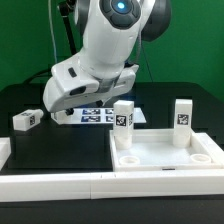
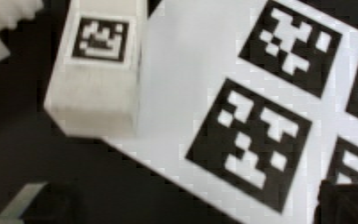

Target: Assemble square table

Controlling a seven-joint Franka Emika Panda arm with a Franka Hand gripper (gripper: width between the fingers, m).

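The white plastic square tray-like top [image 1: 160, 162] lies at the exterior view's right. One tagged white block leg [image 1: 122, 115] and a second leg [image 1: 182, 113] stand upright at its far corners. The gripper [image 2: 185, 205] is wide and empty over the marker board [image 2: 282, 110].

Exterior view fronts the arm [image 1: 105, 45]; wrist view closely overlooks shared marker board [image 2: 247, 140].

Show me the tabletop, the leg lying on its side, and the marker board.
Tabletop [image 1: 165, 152]: exterior view, bare middle.
Lying leg [image 1: 27, 120]: exterior view, tagged face.
Marker board [image 2: 265, 145]: wrist view, a printed tag.
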